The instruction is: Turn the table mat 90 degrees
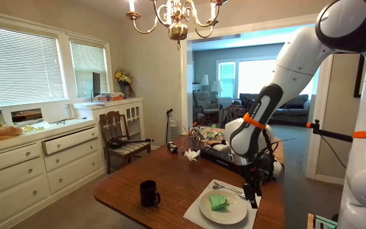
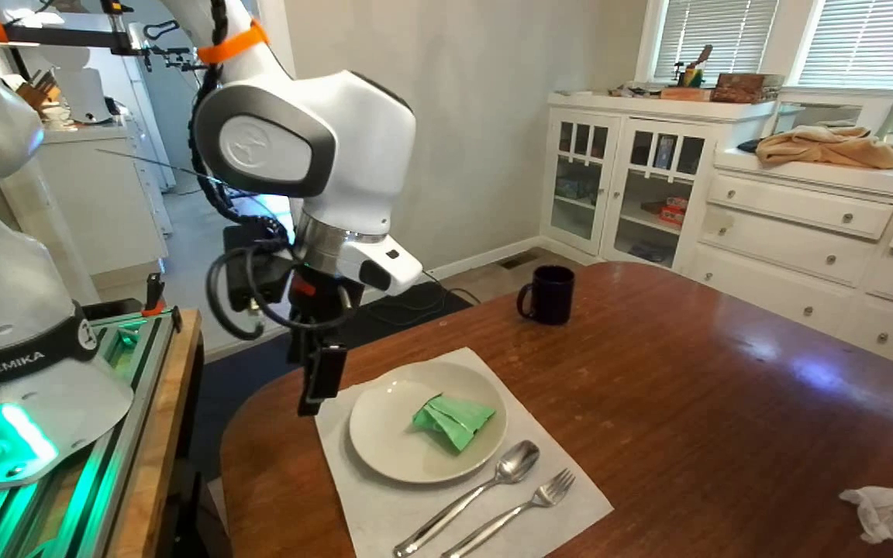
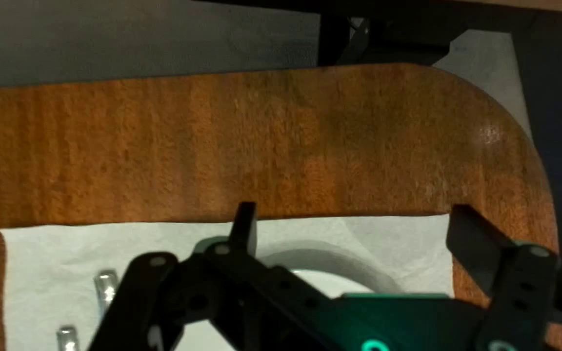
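Note:
The table mat is a thin whitish sheet lying flat on the wooden table in both exterior views [image 1: 193,214] [image 2: 384,508]. Its long straight edge and one corner show in the wrist view [image 3: 403,239]. A round white plate [image 2: 384,446] sits on it, holding a green crumpled piece [image 2: 454,420]. A spoon [image 2: 515,463] and a fork [image 2: 552,491] lie on the mat beside the plate. My gripper [image 3: 351,214] is open and empty, fingers wide apart, pointing down above the mat's edge near a corner. It also shows in both exterior views [image 1: 251,195] [image 2: 324,384]. Its tips do not touch the mat.
A black mug [image 1: 148,193] stands on the table [image 2: 694,403] away from the mat. Crumpled white tissue [image 1: 191,154] and a long black case [image 1: 221,159] lie farther along. The table's rounded edge [image 3: 495,105] is near the mat and gripper.

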Robot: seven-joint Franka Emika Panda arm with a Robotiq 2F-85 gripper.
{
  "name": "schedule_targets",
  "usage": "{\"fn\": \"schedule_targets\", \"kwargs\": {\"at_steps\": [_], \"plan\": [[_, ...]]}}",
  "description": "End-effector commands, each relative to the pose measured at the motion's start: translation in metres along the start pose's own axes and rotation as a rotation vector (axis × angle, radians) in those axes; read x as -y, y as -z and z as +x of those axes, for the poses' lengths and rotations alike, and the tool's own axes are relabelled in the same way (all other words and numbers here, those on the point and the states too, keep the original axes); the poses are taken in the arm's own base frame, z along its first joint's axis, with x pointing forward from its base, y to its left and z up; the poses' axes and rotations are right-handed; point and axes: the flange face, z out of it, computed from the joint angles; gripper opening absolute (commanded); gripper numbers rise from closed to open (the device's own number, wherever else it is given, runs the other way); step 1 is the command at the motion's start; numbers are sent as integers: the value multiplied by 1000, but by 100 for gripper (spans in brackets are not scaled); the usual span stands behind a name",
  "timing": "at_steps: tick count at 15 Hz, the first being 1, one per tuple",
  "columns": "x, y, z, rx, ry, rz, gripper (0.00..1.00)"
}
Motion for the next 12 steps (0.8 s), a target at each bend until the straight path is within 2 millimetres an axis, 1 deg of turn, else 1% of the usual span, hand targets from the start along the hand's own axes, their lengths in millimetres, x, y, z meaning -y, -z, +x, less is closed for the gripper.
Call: {"fn": "schedule_targets", "kwargs": {"at_steps": [1,3,4,5,6,7,9,12], "plan": [[-38,42,-51,-64,-119,80,100],[-51,61,-75,-106,-163,91,100],[-59,73,-83,-122,-185,90,100],[-67,88,-86,-137,-192,90,100],[-68,92,-95,-154,-202,89,100],[-69,80,-77,-132,-202,91,100],[-72,94,-88,-162,-214,90,100],[-70,95,-91,-168,-214,91,100]]}}
